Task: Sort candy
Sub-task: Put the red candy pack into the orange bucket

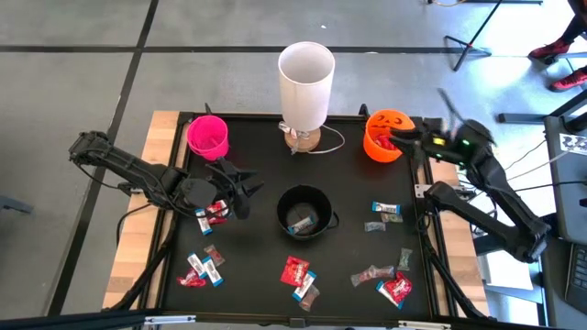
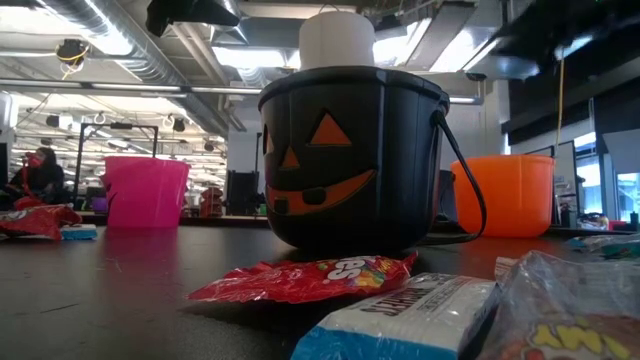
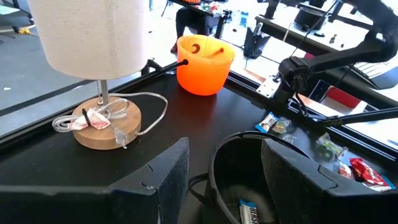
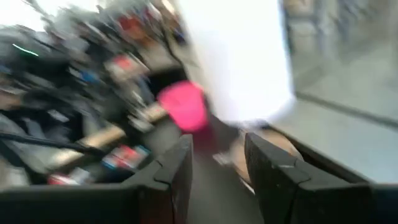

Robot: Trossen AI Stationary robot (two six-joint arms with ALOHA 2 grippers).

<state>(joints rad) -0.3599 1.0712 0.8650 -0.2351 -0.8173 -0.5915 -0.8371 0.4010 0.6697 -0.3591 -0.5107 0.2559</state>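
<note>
My left hand (image 1: 240,191) stands open and empty, just left of the black bucket (image 1: 304,212). The nearest candy (image 1: 212,215) lies on the counter (image 1: 257,266) immediately beside it, nearward. My right hand (image 1: 410,135), open and empty, hovers by the orange bucket (image 1: 382,136), far right.

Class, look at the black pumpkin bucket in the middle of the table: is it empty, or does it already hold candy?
Not empty. The high view shows wrapped candy lying inside the black pumpkin bucket, which stands upright.
</note>
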